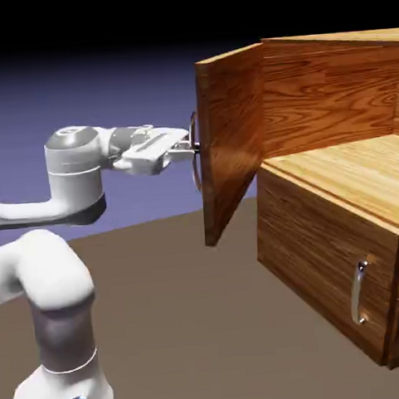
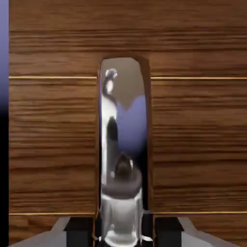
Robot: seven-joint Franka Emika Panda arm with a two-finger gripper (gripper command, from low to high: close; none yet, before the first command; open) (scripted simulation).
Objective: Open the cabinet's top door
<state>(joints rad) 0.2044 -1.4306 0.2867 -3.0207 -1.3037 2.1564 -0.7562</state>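
Blue-violet backdrop; gripper closed on top door's handle.

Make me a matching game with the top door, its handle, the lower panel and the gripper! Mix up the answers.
Things
1. top door
2. top door's handle
3. gripper
4. lower panel

Where or how
A. closed on the top door's handle
B. swung open, showing the inside of the cabinet
C. shut, with a shorter silver handle on its front
D. shiny silver, between the finger tips

Right pairs
1-B, 2-D, 3-A, 4-C
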